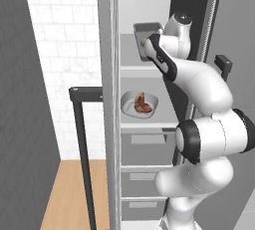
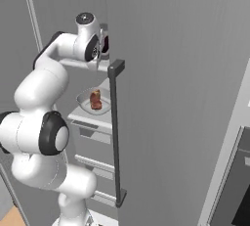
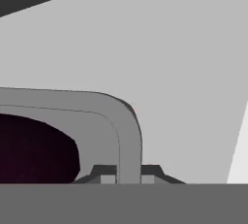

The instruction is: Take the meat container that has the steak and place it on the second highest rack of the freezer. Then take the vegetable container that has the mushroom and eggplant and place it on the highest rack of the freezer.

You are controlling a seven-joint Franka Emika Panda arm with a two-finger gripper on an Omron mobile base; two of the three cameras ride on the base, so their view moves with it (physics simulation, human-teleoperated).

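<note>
The freezer (image 1: 110,99) stands open. On its second highest rack (image 1: 149,123) sits the light grey meat container (image 1: 130,108) with the steak (image 1: 143,103) in it, also seen as the meat container (image 2: 84,102) and steak (image 2: 95,100) from the right. Up at the highest rack (image 1: 130,67), my gripper (image 3: 128,173) is shut on the rim of the dark grey vegetable container (image 3: 127,136), the tray (image 1: 147,27) just in front of my hand. The dark eggplant (image 3: 34,150) lies inside it. The mushroom is hidden. Whether the tray rests on the rack, I cannot tell.
The freezer door with its long dark bar handle (image 2: 115,132) stands close on my right. A second dark bar handle (image 1: 82,139) juts out on the left. Grey drawers (image 1: 142,179) fill the cabinet below the racks. A black-fronted oven (image 2: 234,191) is at the far right.
</note>
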